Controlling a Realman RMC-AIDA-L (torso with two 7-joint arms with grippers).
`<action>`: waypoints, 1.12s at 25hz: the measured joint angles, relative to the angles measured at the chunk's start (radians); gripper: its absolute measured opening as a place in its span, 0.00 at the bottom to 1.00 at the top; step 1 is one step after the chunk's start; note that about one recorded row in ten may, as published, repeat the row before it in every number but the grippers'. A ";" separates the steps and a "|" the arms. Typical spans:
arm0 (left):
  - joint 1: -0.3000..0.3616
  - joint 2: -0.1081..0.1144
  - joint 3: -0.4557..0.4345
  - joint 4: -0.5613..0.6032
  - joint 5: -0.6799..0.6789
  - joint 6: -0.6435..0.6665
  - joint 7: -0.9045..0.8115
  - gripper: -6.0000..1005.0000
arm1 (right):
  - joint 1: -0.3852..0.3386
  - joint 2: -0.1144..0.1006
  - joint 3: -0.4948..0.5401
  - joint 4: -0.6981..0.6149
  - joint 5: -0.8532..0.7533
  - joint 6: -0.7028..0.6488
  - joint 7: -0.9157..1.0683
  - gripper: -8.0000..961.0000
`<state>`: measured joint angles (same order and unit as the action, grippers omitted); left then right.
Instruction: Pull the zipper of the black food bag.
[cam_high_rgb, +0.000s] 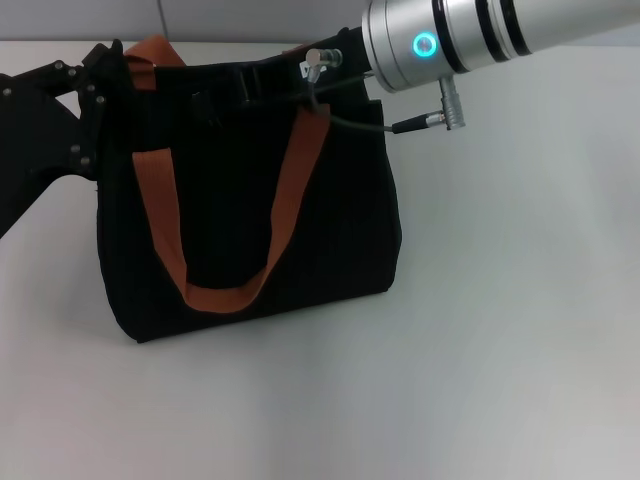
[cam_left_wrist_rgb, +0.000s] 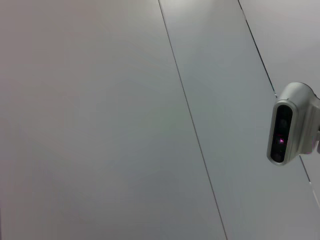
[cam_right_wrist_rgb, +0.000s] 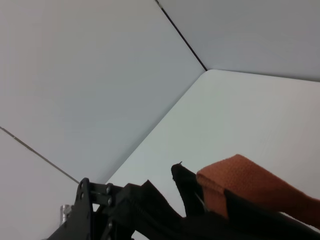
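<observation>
The black food bag (cam_high_rgb: 250, 230) stands upright on the white table, with two rust-brown loop handles (cam_high_rgb: 225, 295). My left gripper (cam_high_rgb: 105, 95) is at the bag's top left end and looks closed on the fabric; it also shows in the right wrist view (cam_right_wrist_rgb: 95, 210), against the bag's edge (cam_right_wrist_rgb: 165, 220). My right gripper (cam_high_rgb: 255, 85) reaches over the bag's top opening, dark against the black fabric. A small silver metal piece (cam_high_rgb: 315, 66) sits at the top right beside it; I cannot tell if it is the zipper slider.
The silver right arm (cam_high_rgb: 470, 35) with a teal ring crosses the top right, its cable plug (cam_high_rgb: 452, 100) hanging below. The white table (cam_high_rgb: 500, 330) spreads around the bag. A grey camera unit (cam_left_wrist_rgb: 290, 125) on my right arm shows in the left wrist view.
</observation>
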<state>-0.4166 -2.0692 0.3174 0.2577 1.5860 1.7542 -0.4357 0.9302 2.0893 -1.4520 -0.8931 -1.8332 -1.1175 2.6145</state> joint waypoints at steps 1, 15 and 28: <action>0.000 0.000 0.000 0.000 0.000 0.000 0.000 0.02 | -0.001 0.000 0.000 -0.001 0.000 0.000 0.000 0.11; 0.005 0.000 0.000 0.000 -0.004 0.009 0.000 0.02 | -0.030 0.000 -0.001 -0.063 -0.076 0.012 0.025 0.01; 0.008 0.001 0.000 0.000 -0.023 0.009 0.000 0.02 | -0.102 0.001 -0.015 -0.197 -0.107 0.025 0.082 0.05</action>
<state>-0.4091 -2.0683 0.3175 0.2576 1.5626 1.7634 -0.4356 0.8281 2.0900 -1.4667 -1.0902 -1.9399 -1.0924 2.6960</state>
